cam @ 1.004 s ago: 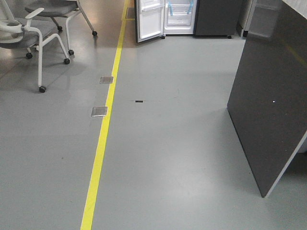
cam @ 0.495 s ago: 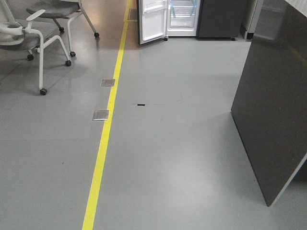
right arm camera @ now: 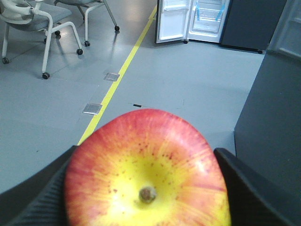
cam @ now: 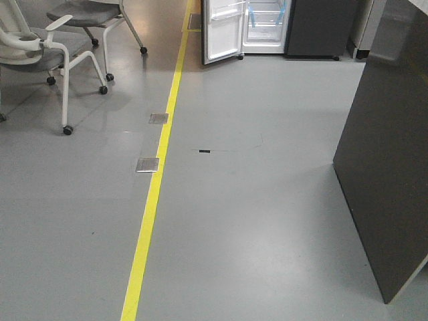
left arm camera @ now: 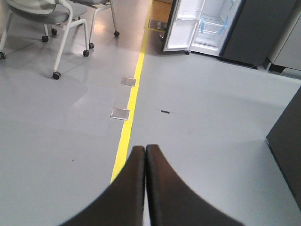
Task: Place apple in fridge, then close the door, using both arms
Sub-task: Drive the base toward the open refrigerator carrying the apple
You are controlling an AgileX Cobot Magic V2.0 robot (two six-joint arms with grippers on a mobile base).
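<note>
The apple (right arm camera: 147, 174), red with a yellow centre and a stem dimple, fills the lower right wrist view. My right gripper (right arm camera: 146, 186) is shut on it, one dark finger on each side. Far across the floor stands the fridge (cam: 266, 23), its white interior showing blue tape strips. The door (cam: 222, 30) hangs open to its left. Both also show in the wrist views: fridge (left arm camera: 211, 23), door (left arm camera: 183, 26), fridge (right arm camera: 207, 19), door (right arm camera: 171, 21). My left gripper (left arm camera: 145, 149) is shut with nothing in it and hangs over the floor. Neither gripper shows in the front view.
A tall dark-grey counter panel (cam: 388, 154) stands close on the right. A yellow floor line (cam: 157, 180) runs toward the fridge, with two metal floor plates (cam: 147, 164) beside it. White wheeled chairs (cam: 50, 53) stand at the far left.
The whole scene has slid to the right in the front view and the fridge sits slightly lower and nearer. The counter panel has shifted toward the right edge.
</note>
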